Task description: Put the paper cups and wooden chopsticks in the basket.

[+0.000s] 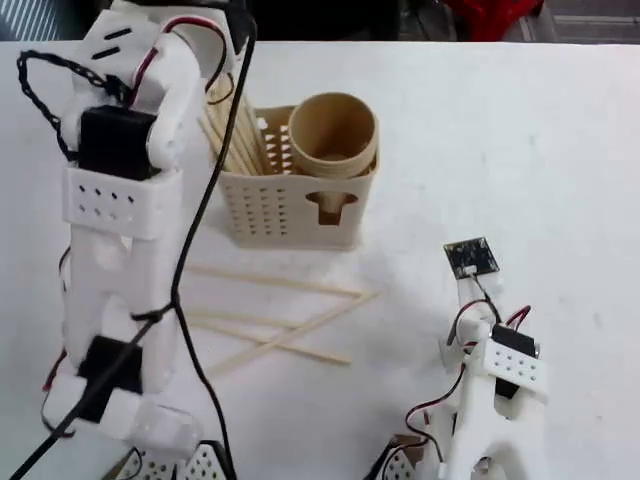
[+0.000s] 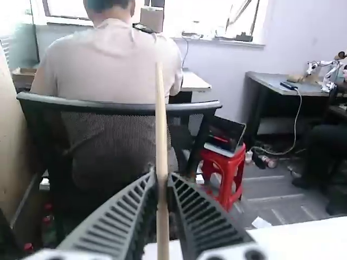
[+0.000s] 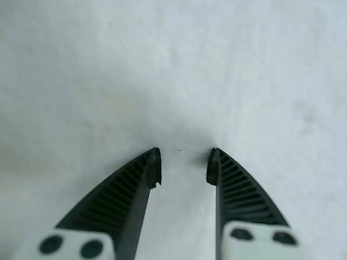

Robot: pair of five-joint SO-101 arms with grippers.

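Left gripper (image 2: 162, 176) clamps one wooden chopstick (image 2: 160, 108); its long axis runs parallel to the fingers, end projecting beyond the tips. Right gripper (image 3: 183, 162), partly open, holds nothing over the table (image 3: 162, 65).

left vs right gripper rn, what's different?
The left gripper is shut on a chopstick, which stands upright in its grip; the right gripper is open and holds nothing. The left gripper faces out across the room, toward a chair; the right gripper points down at the white table. Both have black ribbed fingers.
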